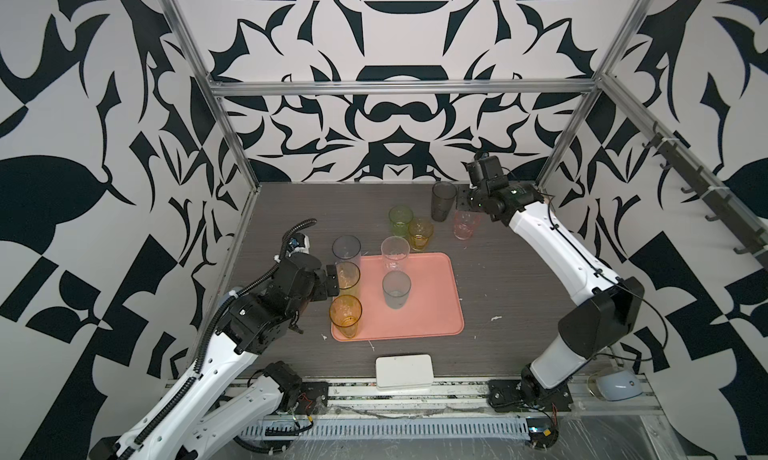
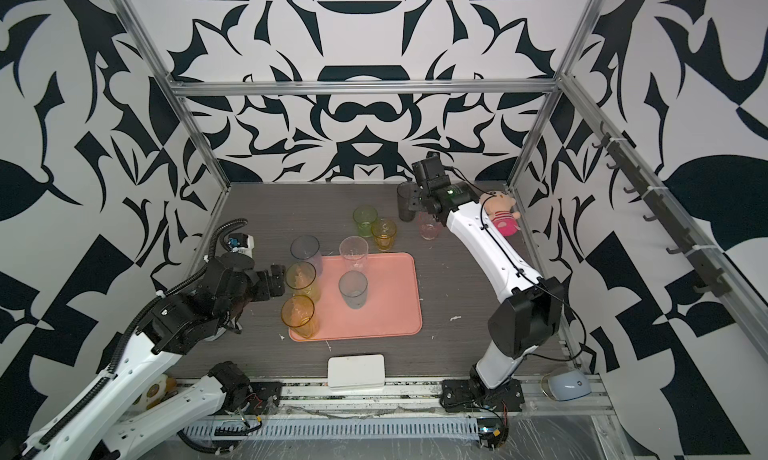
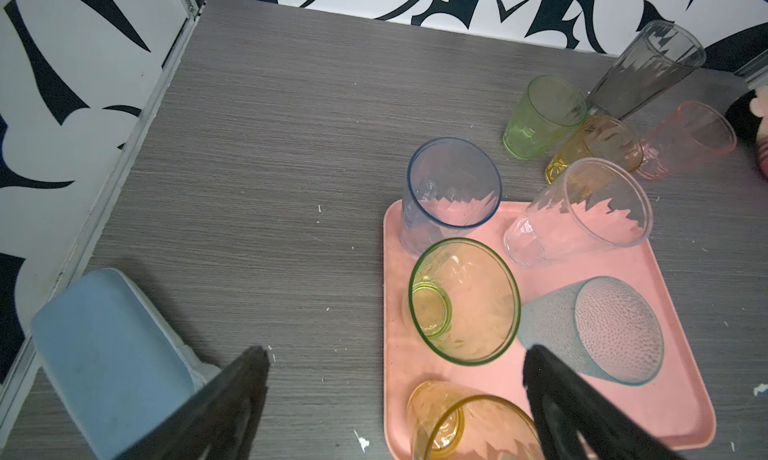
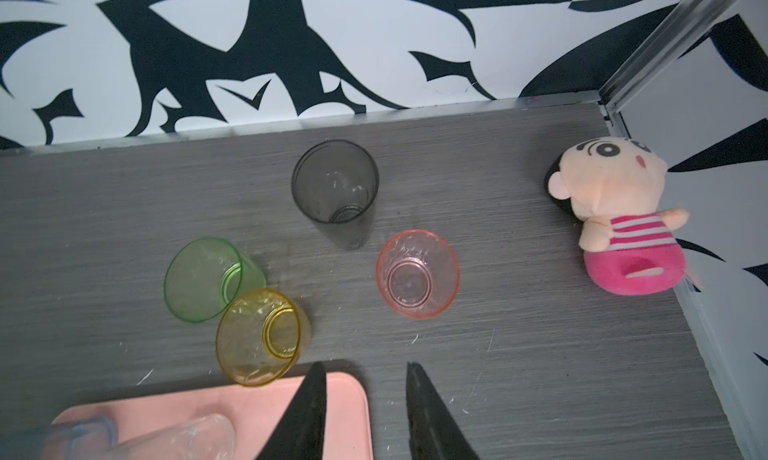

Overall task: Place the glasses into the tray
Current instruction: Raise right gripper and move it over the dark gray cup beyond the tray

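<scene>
The salmon-pink tray (image 1: 432, 308) holds several glasses: a blue-grey one (image 1: 346, 250), a yellow-green one (image 1: 348, 277) and an amber one (image 1: 345, 315) along its left side, then a clear one (image 1: 395, 253) and a teal one (image 1: 396, 290). Behind the tray, on the table, stand a short green glass (image 1: 400, 221), a short amber glass (image 1: 420, 234), a tall smoky glass (image 1: 443, 201) and a pink glass (image 1: 466, 226). My left gripper (image 1: 332, 282) is open and empty beside the yellow-green glass (image 3: 463, 300). My right gripper (image 4: 365, 368) hovers near the pink glass (image 4: 417, 273), jaws apart, holding nothing.
A white box (image 1: 404, 372) lies at the front edge. A plush doll (image 2: 500, 213) sits in the back right corner by the metal frame post. A pale blue object (image 3: 108, 354) lies close to my left gripper. Patterned walls close in the back and both sides.
</scene>
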`<state>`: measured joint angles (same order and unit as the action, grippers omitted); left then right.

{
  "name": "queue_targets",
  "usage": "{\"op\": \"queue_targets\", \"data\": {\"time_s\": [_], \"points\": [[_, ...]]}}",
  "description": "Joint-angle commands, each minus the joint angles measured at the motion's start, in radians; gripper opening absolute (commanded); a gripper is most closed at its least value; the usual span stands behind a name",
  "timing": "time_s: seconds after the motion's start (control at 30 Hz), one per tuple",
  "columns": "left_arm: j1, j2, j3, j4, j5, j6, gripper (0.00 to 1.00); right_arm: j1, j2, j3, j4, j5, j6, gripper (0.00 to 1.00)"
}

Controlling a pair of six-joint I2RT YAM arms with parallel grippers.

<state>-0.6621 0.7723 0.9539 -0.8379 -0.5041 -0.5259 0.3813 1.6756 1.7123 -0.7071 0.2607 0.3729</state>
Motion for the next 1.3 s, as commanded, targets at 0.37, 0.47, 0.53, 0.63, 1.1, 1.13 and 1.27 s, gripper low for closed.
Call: {"op": "queue_targets", "data": {"time_s": [0.37,0.47,0.53,0.63,1.1,1.13,1.27], "points": [[0.002,-0.007,0.046,-0.047,-0.014,-0.023,1.00,-0.108,0.281,0.305,-0.005,-0.135,-0.025,0.37],[0.002,-0.007,0.045,-0.049,-0.011,-0.023,0.99,-0.123,0.351,0.390,-0.050,-0.155,-0.026,0.37],[0.002,-0.007,0.043,-0.048,-0.008,-0.025,1.00,-0.132,0.392,0.438,-0.073,-0.163,-0.026,0.37],[0.002,-0.005,0.039,-0.047,-0.005,-0.028,1.00,-0.147,0.447,0.509,-0.112,-0.178,-0.017,0.40],[0.002,0.004,0.040,-0.041,0.005,-0.038,0.99,-0.169,0.587,0.641,-0.159,-0.255,0.042,0.45],[0.002,0.004,0.039,-0.041,0.006,-0.039,0.99,-0.169,0.593,0.646,-0.161,-0.256,0.043,0.45],[0.002,-0.001,0.031,-0.039,0.009,-0.042,0.99,-0.168,0.622,0.669,-0.174,-0.276,0.048,0.45]]}}
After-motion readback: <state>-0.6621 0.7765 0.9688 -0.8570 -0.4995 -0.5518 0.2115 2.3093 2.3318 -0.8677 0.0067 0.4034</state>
